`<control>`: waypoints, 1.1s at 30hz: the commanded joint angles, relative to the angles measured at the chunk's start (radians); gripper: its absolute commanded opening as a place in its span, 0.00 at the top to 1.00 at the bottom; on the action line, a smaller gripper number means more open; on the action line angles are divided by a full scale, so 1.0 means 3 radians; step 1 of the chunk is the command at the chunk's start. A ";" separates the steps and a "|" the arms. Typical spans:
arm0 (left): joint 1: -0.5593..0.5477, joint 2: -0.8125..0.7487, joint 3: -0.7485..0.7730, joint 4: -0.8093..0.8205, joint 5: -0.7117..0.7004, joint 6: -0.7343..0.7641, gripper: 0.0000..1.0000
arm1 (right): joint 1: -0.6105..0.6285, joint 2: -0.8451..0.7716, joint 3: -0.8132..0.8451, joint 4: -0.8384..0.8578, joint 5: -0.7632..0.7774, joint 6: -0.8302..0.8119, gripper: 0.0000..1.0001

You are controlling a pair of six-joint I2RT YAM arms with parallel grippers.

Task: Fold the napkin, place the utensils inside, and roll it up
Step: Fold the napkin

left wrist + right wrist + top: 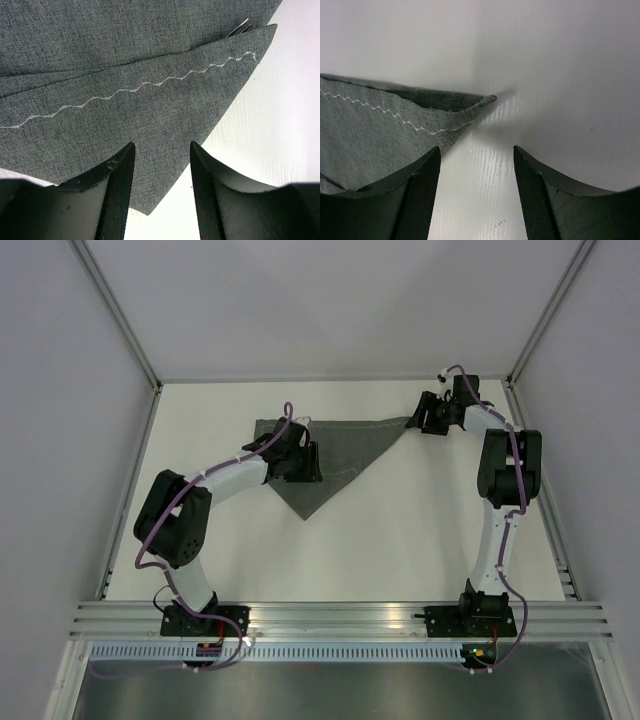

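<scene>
The dark grey napkin (345, 452) lies folded into a triangle at the back middle of the table, point toward me. My left gripper (303, 462) is open and empty, low over the napkin's left part. In the left wrist view (161, 150) its jaws stand apart above a corner of the layered cloth (125, 65), which has a zigzag stitch. My right gripper (418, 420) is open and empty beside the napkin's right corner (485, 100), not touching it. A slim pale tip (240, 28) pokes out between the layers. No teal-green utensils show.
The white table (420, 530) is walled by white panels with metal posts. An aluminium rail (340, 618) runs along the near edge, where both arm bases are bolted. The right arm's elbow (508, 470) stands near the right wall.
</scene>
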State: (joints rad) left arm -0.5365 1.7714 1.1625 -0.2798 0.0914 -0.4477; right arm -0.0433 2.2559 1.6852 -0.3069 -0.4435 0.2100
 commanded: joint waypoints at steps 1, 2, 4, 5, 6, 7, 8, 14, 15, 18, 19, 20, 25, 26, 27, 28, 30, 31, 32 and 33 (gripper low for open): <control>-0.0016 -0.0091 0.0072 0.0115 0.0048 -0.0078 0.47 | -0.0019 0.0191 0.0038 0.0071 -0.0311 0.0307 0.34; -0.0016 -0.0101 0.0057 0.0104 0.0033 -0.0073 0.47 | -0.0029 0.0206 0.0028 0.0128 -0.0342 0.0353 0.34; -0.0016 -0.0116 0.0047 0.0109 0.0028 -0.0072 0.47 | -0.0045 0.0262 0.0033 0.0220 -0.0388 0.0440 0.33; -0.0016 -0.0121 0.0037 0.0109 0.0018 -0.0072 0.47 | -0.0040 0.0283 0.0043 0.0230 -0.0403 0.0460 0.33; -0.0016 -0.0137 0.0031 0.0104 0.0013 -0.0067 0.47 | -0.0040 0.0304 0.0043 0.0281 -0.0459 0.0511 0.33; -0.0016 -0.0137 0.0031 0.0104 0.0007 -0.0062 0.47 | -0.0040 0.0329 0.0038 0.0292 -0.0465 0.0527 0.33; -0.0016 -0.0142 0.0031 0.0104 -0.0003 -0.0062 0.47 | -0.0040 0.0339 0.0033 0.0317 -0.0470 0.0552 0.34; -0.0011 -0.0152 0.0036 0.0089 -0.0008 -0.0067 0.47 | -0.0040 0.0442 0.0033 0.0476 -0.0480 0.0650 0.46; -0.0016 -0.0152 0.0036 0.0094 -0.0003 -0.0072 0.47 | -0.0045 0.0447 0.0013 0.0547 -0.0485 0.0670 0.49; -0.0016 -0.0162 0.0031 0.0089 -0.0003 -0.0078 0.47 | -0.0045 0.0427 -0.0074 0.0741 -0.0516 0.0742 0.60; -0.0016 -0.0162 0.0031 0.0084 -0.0003 -0.0073 0.47 | -0.0045 0.0401 -0.0095 0.0792 -0.0531 0.0752 0.61; -0.0016 -0.0178 0.0036 0.0079 -0.0003 -0.0067 0.47 | -0.0040 0.0386 -0.0115 0.0818 -0.0531 0.0752 0.65; -0.0006 -0.0239 0.0042 0.0048 -0.0033 -0.0057 0.47 | -0.0040 0.0074 -0.0416 0.1207 -0.0485 0.0701 0.76; -0.0006 -0.0254 0.0047 0.0038 -0.0034 -0.0057 0.47 | -0.0030 0.0023 -0.0447 0.1242 -0.0470 0.0671 0.78; -0.0006 -0.0265 0.0052 0.0038 -0.0028 -0.0062 0.47 | -0.0030 -0.0079 -0.0478 0.1288 -0.0460 0.0620 0.80; -0.0006 -0.0275 0.0067 0.0033 -0.0033 -0.0062 0.47 | -0.0019 -0.0130 -0.0529 0.1324 -0.0460 0.0599 0.81; -0.0001 -0.0300 0.0077 0.0023 -0.0039 -0.0078 0.47 | -0.0004 -0.0273 -0.0586 0.1386 -0.0434 0.0553 0.82; -0.0001 -0.0336 0.0077 0.0023 -0.0054 -0.0093 0.47 | 0.0016 -0.0325 -0.0601 0.1381 -0.0424 0.0477 0.82; 0.0004 -0.0362 0.0077 0.0017 -0.0054 -0.0098 0.47 | 0.0032 -0.0361 -0.0606 0.1356 -0.0414 0.0420 0.83; 0.0004 -0.0418 0.0077 0.0012 -0.0054 -0.0098 0.47 | 0.0052 -0.0462 -0.0626 0.1381 -0.0399 0.0384 0.84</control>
State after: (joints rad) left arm -0.5362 1.7203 1.1625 -0.2829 0.0841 -0.4477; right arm -0.0467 2.2375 1.5021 0.0303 -0.5770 0.3897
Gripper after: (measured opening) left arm 0.532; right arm 0.171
